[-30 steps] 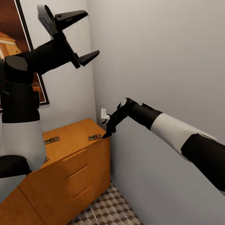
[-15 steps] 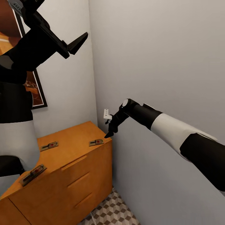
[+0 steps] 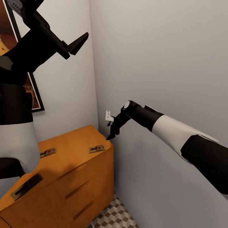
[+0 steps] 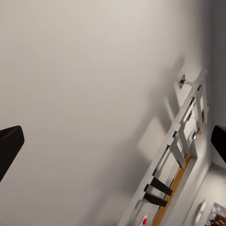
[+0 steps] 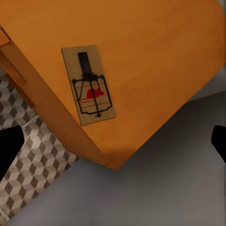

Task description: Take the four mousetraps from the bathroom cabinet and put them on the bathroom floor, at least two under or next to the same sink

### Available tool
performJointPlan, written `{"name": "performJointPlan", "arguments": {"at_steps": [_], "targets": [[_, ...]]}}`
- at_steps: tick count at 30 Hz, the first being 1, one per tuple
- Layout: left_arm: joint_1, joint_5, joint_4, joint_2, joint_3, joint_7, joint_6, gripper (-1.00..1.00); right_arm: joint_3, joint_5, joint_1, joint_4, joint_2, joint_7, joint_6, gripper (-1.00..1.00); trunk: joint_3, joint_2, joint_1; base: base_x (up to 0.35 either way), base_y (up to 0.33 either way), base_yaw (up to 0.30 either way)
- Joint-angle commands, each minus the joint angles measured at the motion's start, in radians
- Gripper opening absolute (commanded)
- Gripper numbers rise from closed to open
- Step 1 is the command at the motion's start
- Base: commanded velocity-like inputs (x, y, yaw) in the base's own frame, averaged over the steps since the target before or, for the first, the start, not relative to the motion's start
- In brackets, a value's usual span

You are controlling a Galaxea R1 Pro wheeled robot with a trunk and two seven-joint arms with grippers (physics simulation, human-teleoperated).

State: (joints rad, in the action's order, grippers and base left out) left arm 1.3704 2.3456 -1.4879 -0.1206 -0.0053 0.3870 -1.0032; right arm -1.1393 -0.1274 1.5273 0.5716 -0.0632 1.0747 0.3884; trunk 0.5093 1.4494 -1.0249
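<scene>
Right gripper [image 3: 111,133] open, poised above corner mousetrap [image 3: 97,148] on cabinet [image 3: 79,177] for pickup; left gripper [image 4: 113,141] open, raised clear.

Counts on and around the cabinet

Three mousetraps lie on one orange-brown cabinet [image 3: 76,142]: the first mousetrap [image 3: 97,148] near its right corner, the second mousetrap [image 3: 48,152] further left, the third mousetrap [image 3: 26,186] at the front edge. Three bar handles [image 3: 77,190] show on the drawer fronts. Two robot arms are raised, one framed picture [image 3: 30,88] hangs on the wall, and one white piece sits on the right arm's wrist.
</scene>
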Motion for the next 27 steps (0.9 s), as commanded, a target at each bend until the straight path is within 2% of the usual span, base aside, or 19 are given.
{"name": "performJointPlan", "arguments": {"at_steps": [1,8,14,27], "targets": [[0.001,0.011,0.000,-0.001,-0.001,0.009,0.000,1.00,-0.005,-0.011,0.001,-0.004,-0.001,-0.001,0.009,1.00,0.001,0.001,0.000,0.044,0.000,0.000],[0.001,0.011,0.000,-0.001,0.001,0.009,0.000,1.00,-0.005,-0.012,0.001,-0.011,-0.015,0.000,0.008,1.00,0.001,0.001,0.000,0.018,0.000,0.000],[0.001,0.011,0.000,-0.001,0.000,0.009,0.000,1.00,-0.006,-0.015,-0.001,-0.017,-0.043,0.000,0.008,1.00,0.001,0.001,0.000,0.002,0.000,0.000],[0.001,0.011,0.000,-0.001,-0.001,0.009,0.000,1.00,-0.009,-0.017,-0.016,-0.037,-0.079,-0.002,0.009,1.00,0.001,0.001,0.000,0.000,0.000,0.000]]}}
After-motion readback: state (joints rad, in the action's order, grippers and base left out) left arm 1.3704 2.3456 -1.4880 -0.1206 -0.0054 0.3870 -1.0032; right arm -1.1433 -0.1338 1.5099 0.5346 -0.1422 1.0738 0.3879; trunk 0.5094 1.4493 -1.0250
